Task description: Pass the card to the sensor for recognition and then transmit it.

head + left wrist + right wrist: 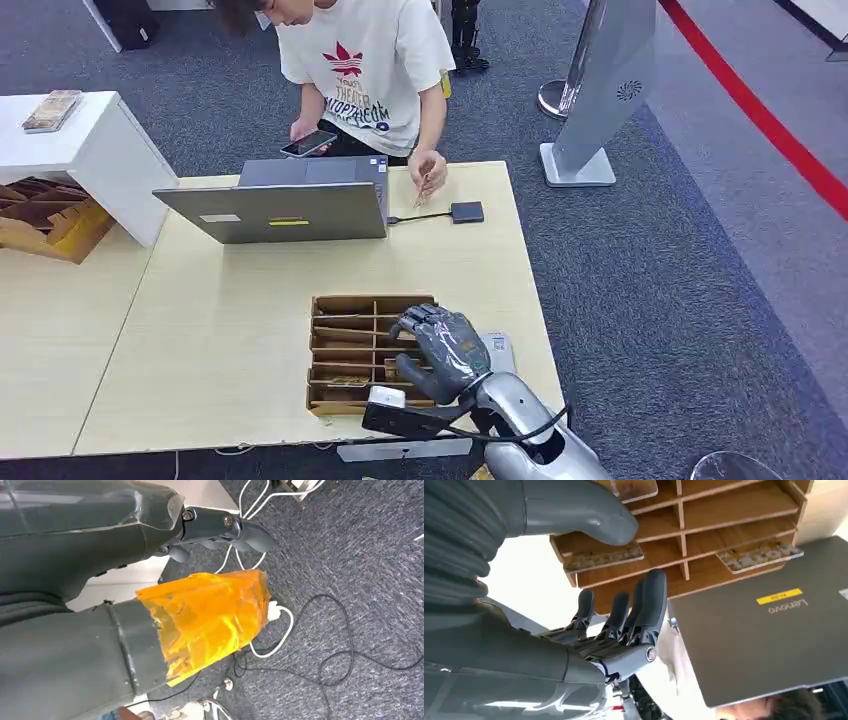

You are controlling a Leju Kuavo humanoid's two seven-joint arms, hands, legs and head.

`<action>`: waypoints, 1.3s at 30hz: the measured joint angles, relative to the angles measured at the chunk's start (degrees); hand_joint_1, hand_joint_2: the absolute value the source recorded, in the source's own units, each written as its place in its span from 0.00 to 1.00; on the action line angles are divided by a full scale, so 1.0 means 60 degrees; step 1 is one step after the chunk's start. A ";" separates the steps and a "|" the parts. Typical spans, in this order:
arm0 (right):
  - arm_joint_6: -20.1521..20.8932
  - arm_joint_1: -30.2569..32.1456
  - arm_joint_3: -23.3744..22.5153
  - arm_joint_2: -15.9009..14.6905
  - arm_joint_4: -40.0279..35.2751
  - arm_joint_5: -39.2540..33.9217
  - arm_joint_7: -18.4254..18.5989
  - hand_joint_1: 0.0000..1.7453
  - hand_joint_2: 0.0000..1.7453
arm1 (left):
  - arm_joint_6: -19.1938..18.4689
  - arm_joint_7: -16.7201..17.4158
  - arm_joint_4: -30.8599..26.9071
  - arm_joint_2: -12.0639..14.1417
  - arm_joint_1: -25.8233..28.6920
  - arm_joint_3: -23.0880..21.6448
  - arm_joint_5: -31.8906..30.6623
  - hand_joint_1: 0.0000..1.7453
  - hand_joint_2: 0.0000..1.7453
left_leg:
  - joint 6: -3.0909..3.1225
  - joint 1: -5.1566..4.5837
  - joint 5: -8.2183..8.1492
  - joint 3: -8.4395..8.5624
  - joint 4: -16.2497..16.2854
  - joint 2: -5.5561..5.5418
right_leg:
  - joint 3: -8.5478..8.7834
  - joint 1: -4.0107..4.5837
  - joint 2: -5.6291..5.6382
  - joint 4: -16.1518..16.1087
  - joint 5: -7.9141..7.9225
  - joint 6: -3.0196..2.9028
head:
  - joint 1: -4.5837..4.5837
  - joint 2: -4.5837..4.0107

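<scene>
Right hand (443,348) hovers with fingers spread and holding nothing over the wooden slotted tray (345,345) near the desk's (230,320) front edge. Cards (604,559) lie in several slots. Left hand (220,527) hangs above the carpet, its grasp unclear.

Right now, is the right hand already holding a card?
No. In the right wrist view the right hand hovers with fingers spread and nothing between them, and the cards lie in the wooden slotted tray.

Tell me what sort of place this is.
Probably an office or exhibition-hall test area: grey carpet floor, a pale wooden table bearing a grey laptop, and a white-shirted person crouching behind it.
</scene>
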 joint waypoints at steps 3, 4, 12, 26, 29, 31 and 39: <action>-0.0121 -0.0059 -0.0011 0.0000 0.0029 0.0000 0.0025 0.52 1.00 | 0.0022 -0.0011 0.0000 0.0026 -0.0002 -0.0092 0.0000 0.00 0.00 | 0.0000 0.0000 0.0000 0.0000 0.0000 0.0000 | 0.0000 0.0000 0.0000 0.0000 0.0000 0.0000 | 0.0000 0.0000; -0.0121 -0.0083 -0.0018 0.0000 0.0033 0.0000 0.0026 0.52 1.00 | 0.0029 -0.0018 0.0000 0.0033 -0.0006 -0.0139 0.0004 0.00 0.00 | 0.0000 0.0000 0.0000 0.0000 0.0000 0.0000 | 0.0000 0.0000 0.0000 0.0000 0.0000 0.0000 | -0.0003 0.0000; -0.0150 -0.0223 -0.0080 0.0004 0.0215 0.0015 0.0131 0.54 1.00 | 0.0051 -0.0062 0.0000 0.0080 -0.0052 -0.0485 -0.0026 0.00 0.00 | 0.0000 0.0000 0.0000 0.0000 0.0000 0.0000 | 0.0000 0.0000 0.0000 0.0000 0.0000 0.0000 | 0.0000 0.0000; -0.0150 -0.0242 -0.0131 0.0004 0.0612 0.0040 0.0168 0.52 1.00 | 0.0135 -0.0102 0.0000 0.0160 -0.0101 -0.0849 -0.0117 0.00 0.00 | 0.0000 0.0000 0.0000 0.0000 0.0000 0.0000 | 0.0000 0.0000 0.0000 0.0000 0.0000 0.0000 | 0.0000 0.0000; -0.0142 -0.0242 -0.0128 0.0011 0.0671 0.0029 0.0168 0.51 1.00 | 0.0139 -0.0157 0.0000 0.0182 -0.0109 -0.0944 -0.0146 0.00 0.00 | 0.0000 0.0000 0.0000 0.0000 0.0000 0.0000 | 0.0000 0.0000 0.0000 0.0000 0.0000 0.0000 | 0.0000 0.0000; -0.0131 -0.0244 -0.0131 0.0015 0.0685 0.0022 0.0168 0.59 1.00 | 0.0142 -0.0164 0.0000 0.0197 -0.0109 -0.0995 -0.0168 0.00 0.00 | 0.0000 0.0000 0.0000 0.0000 0.0000 0.0000 | 0.0000 0.0000 0.0000 0.0000 0.0000 0.0000 | 0.0000 0.0000; -0.0106 -0.0287 -0.0146 0.0018 0.0816 -0.0044 0.0168 1.00 1.00 | 0.0164 -0.0222 0.0000 0.0237 -0.0145 -0.1217 -0.0230 0.00 0.00 | 0.0000 0.0000 0.0000 0.0001 0.0000 0.0000 | 0.0000 0.0000 0.0000 0.0000 0.0000 0.0000 | 0.0000 0.0000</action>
